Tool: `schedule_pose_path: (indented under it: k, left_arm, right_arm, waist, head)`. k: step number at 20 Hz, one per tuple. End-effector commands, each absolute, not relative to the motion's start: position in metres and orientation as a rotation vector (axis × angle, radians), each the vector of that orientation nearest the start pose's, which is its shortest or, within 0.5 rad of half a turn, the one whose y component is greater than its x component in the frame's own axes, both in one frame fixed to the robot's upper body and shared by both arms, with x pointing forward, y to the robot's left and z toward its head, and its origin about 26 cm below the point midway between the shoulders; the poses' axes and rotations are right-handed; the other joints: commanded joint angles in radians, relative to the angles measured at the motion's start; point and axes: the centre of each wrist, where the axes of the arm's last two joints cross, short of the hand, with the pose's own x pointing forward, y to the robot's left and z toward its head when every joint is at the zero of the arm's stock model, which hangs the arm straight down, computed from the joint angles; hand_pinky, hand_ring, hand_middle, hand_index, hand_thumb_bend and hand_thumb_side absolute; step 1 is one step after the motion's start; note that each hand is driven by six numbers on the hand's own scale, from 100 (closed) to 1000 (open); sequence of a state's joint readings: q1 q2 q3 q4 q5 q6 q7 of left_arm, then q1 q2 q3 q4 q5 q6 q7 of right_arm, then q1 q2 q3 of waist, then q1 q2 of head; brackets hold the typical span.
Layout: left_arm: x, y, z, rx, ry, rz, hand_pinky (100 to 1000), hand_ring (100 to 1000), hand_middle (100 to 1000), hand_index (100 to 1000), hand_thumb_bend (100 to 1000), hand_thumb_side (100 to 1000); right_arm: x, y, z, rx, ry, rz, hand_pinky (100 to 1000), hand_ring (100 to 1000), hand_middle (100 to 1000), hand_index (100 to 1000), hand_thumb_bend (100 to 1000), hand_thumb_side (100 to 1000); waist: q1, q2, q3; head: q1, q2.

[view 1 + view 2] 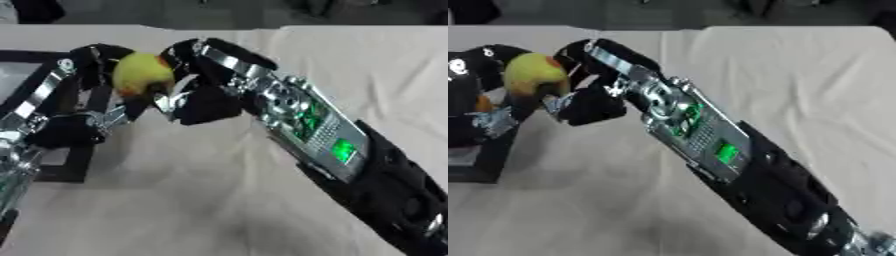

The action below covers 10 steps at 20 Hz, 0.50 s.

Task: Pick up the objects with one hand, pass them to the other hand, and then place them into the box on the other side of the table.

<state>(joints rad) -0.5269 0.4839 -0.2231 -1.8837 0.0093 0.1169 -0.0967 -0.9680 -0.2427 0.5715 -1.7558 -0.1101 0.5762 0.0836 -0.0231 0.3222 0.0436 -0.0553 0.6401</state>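
A yellow fruit-shaped object [140, 72] with a reddish patch hangs above the table between my two hands. My left hand [91, 59] comes in from the left and curls its fingers over the object's left side and top. From the lower right, my right hand [208, 100] closes round the object's right side, fingers above and thumb below. Both hands touch it. The black-rimmed box [54, 171] lies on the table at the left, under my left arm and partly hidden by it.
A beige cloth [798, 75] covers the table. My right forearm [319, 130], with its silver plate and green light, crosses the middle of the view diagonally. The table's far edge runs along the top, with dark shapes beyond it.
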Motion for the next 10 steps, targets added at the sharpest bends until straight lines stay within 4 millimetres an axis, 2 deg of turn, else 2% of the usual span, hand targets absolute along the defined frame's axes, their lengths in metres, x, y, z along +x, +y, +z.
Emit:
schedule_pose_path:
  k: [1, 2, 4, 7, 8, 10]
  left_arm:
    - [0.327, 0.215, 0.2399, 0.102, -2.172, -0.809, 663, 719, 674, 767, 400, 363]
    - [0.327, 0.2148, 0.2398, 0.105, -2.174, -0.802, 659, 712, 659, 753, 383, 352]
    - [0.3272, 0.2145, 0.2394, 0.113, -2.176, -0.788, 641, 683, 618, 716, 294, 315]
    - [0.3273, 0.214, 0.2391, 0.125, -2.18, -0.752, 622, 651, 590, 685, 195, 305]
    - [0.3273, 0.2136, 0.2393, 0.126, -2.184, -0.736, 615, 640, 580, 675, 135, 311]
    - [0.3272, 0.2129, 0.2393, 0.127, -2.189, -0.709, 606, 625, 565, 659, 100, 313]
  right_arm:
    - [0.3113, -0.0475, 0.2922, 0.186, -1.885, 1.115, 646, 734, 634, 609, 100, 140]
    - [0.3113, -0.0475, 0.2921, 0.186, -1.884, 1.114, 644, 734, 634, 609, 100, 140]
    - [0.3115, -0.0476, 0.2919, 0.186, -1.883, 1.112, 642, 733, 633, 608, 100, 139]
    - [0.3117, -0.0479, 0.2916, 0.184, -1.881, 1.111, 642, 733, 633, 608, 100, 138]
    - [0.3118, -0.0481, 0.2915, 0.184, -1.881, 1.11, 641, 732, 633, 608, 100, 137]
    - [0.312, -0.0485, 0.2913, 0.183, -1.88, 1.11, 642, 732, 632, 610, 100, 135]
  waist:
    - [0.012, -0.015, -0.001]
    - [0.012, -0.015, -0.001]
    - [0.012, -0.015, -0.002]
    - [0.012, -0.015, -0.003]
    - [0.012, -0.015, -0.004]
    - [0.011, -0.016, -0.005]
  head:
    - [0.0, -0.004]
    - [0.0, -0.004]
    - [0.0, -0.004]
    - [0.0, -0.004]
    - [0.0, -0.005]
    - [0.0, -0.005]
